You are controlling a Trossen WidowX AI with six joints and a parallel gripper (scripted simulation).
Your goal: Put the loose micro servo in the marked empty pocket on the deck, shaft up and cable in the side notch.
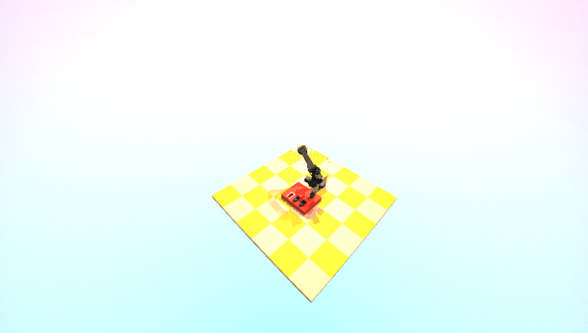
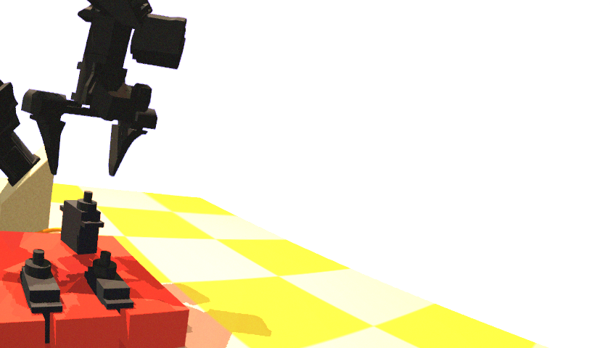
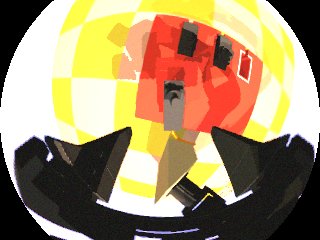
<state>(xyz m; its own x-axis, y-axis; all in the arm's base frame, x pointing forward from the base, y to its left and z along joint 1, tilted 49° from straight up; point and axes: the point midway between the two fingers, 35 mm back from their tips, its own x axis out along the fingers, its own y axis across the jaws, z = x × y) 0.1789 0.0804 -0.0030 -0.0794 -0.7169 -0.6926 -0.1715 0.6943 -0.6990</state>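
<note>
Micro servo (image 1: 312, 194) (image 2: 80, 226) (image 3: 174, 107) stands below open gripper (image 1: 313, 185) (image 2: 83, 174) (image 3: 171, 131)

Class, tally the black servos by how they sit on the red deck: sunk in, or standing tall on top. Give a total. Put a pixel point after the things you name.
Sunk servos (image 1: 302, 202) (image 2: 45, 288) (image 3: 188, 40): 2
Standing servo (image 1: 312, 194) (image 2: 80, 228) (image 3: 173, 112): 1
Total servos: 3
</note>
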